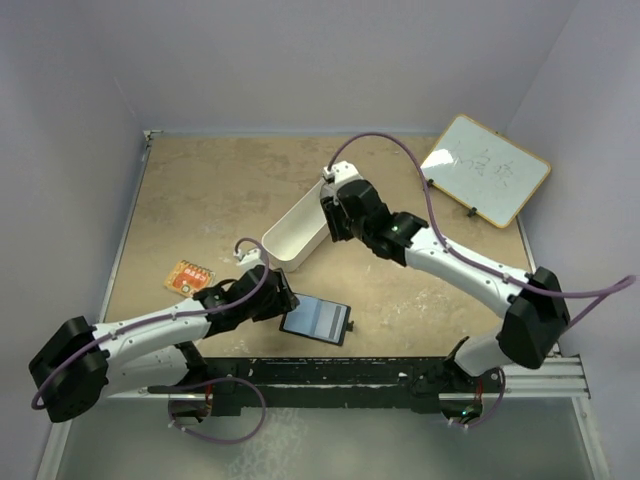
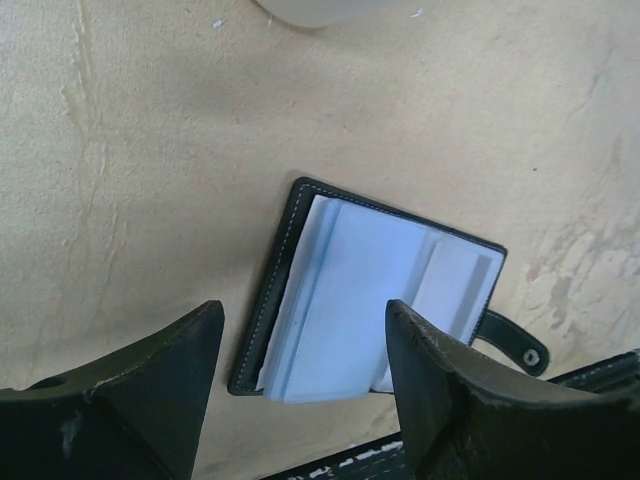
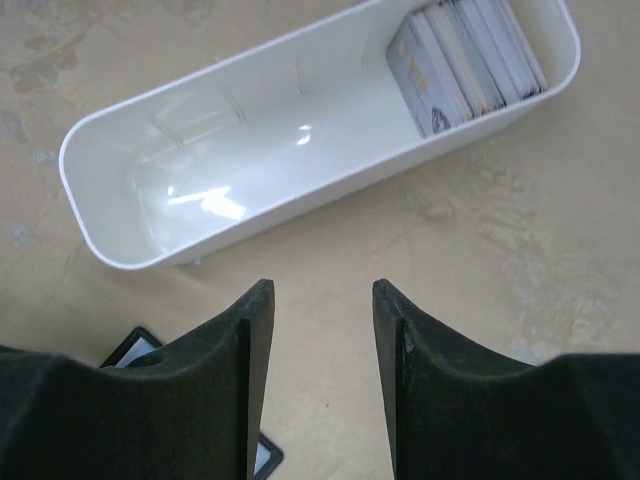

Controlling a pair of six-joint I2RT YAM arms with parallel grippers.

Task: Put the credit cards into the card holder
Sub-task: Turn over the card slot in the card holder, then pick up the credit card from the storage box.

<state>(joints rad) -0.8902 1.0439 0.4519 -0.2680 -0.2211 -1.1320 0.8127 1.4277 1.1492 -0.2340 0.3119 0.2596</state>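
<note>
The card holder (image 2: 370,300) lies open on the table, black outside and blue-grey inside, with its snap tab (image 2: 520,350) at the right. It also shows in the top view (image 1: 318,318). My left gripper (image 2: 305,306) is open and empty, just above the holder's left edge. The credit cards (image 3: 465,55) stand as a grey-silver stack in one end of the white tray (image 3: 120,215). My right gripper (image 3: 320,287) is open and empty, beside the tray's long wall (image 1: 331,216). The gripper hides the cards in the top view.
One orange-faced item (image 1: 188,278) lies alone on the table at the left. The white tray (image 1: 290,240) sits diagonally in the middle. A small whiteboard (image 1: 485,168) leans at the back right. A black rail (image 1: 380,375) runs along the table's near edge.
</note>
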